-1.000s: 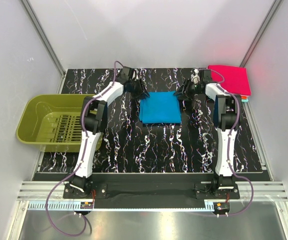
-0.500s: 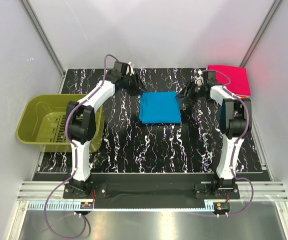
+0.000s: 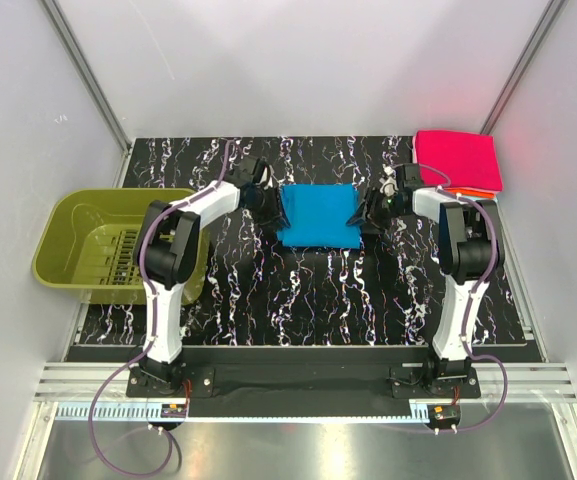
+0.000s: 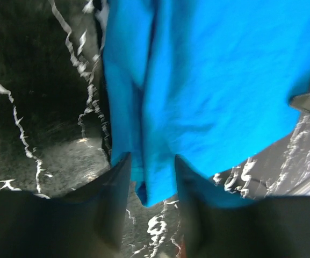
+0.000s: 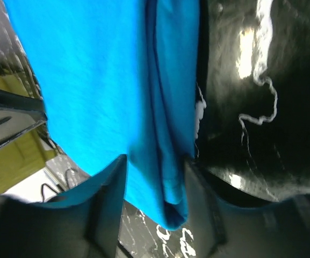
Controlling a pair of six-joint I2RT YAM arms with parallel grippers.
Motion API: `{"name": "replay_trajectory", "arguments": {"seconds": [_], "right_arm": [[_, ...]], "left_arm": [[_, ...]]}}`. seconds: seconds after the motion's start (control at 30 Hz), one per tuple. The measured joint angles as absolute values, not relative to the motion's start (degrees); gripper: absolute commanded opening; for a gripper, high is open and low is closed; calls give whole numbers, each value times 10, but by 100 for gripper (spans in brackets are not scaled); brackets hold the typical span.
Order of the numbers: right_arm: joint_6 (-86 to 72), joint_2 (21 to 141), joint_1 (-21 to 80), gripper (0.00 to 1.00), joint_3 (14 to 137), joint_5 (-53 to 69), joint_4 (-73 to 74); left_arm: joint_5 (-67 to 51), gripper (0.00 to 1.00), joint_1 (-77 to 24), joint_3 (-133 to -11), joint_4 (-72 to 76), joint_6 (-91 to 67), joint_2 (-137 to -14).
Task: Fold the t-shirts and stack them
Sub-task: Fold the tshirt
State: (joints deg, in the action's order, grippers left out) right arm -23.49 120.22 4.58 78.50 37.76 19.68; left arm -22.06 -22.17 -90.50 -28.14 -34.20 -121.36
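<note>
A folded bright blue t-shirt (image 3: 316, 215) lies flat at the middle of the black marbled table. My left gripper (image 3: 271, 212) is low at its left edge, my right gripper (image 3: 368, 215) at its right edge. In the left wrist view the left gripper (image 4: 152, 158) is open, its fingers straddling the near corner of the blue cloth (image 4: 208, 80). The right gripper (image 5: 156, 160) is open too, with the folded edge of the blue cloth (image 5: 101, 80) between its fingers. A magenta-pink t-shirt (image 3: 458, 160) tops a folded stack at the back right, with an orange layer (image 3: 476, 190) under it.
An olive-green plastic basket (image 3: 108, 245) stands at the table's left edge. Grey walls close in the left, back and right sides. The stack sits close beside the right arm's elbow.
Both grippers have come forward from behind the blue t-shirt to its left and right edges. The shirt has not moved.
</note>
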Motion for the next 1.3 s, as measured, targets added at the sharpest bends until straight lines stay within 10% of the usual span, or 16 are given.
{"name": "replay_trajectory", "arguments": {"seconds": [0.17, 0.33, 0.63, 0.93, 1.3], "right_arm": [[-237, 1172, 49, 16, 725, 357, 171], [-244, 1142, 49, 8, 672, 350, 146], [-247, 1108, 49, 50, 641, 345, 133], [-246, 1104, 47, 52, 693, 323, 150], [-244, 1199, 36, 52, 810, 320, 153]], "left_arm": [[-220, 1, -223, -867, -262, -339, -1214], [-250, 0, -223, -808, -195, -361, -1200], [-251, 42, -228, -752, -185, -388, -1152], [-222, 25, -228, -906, -231, -358, -1188], [-177, 34, -228, -1028, -275, -352, -1297]]}}
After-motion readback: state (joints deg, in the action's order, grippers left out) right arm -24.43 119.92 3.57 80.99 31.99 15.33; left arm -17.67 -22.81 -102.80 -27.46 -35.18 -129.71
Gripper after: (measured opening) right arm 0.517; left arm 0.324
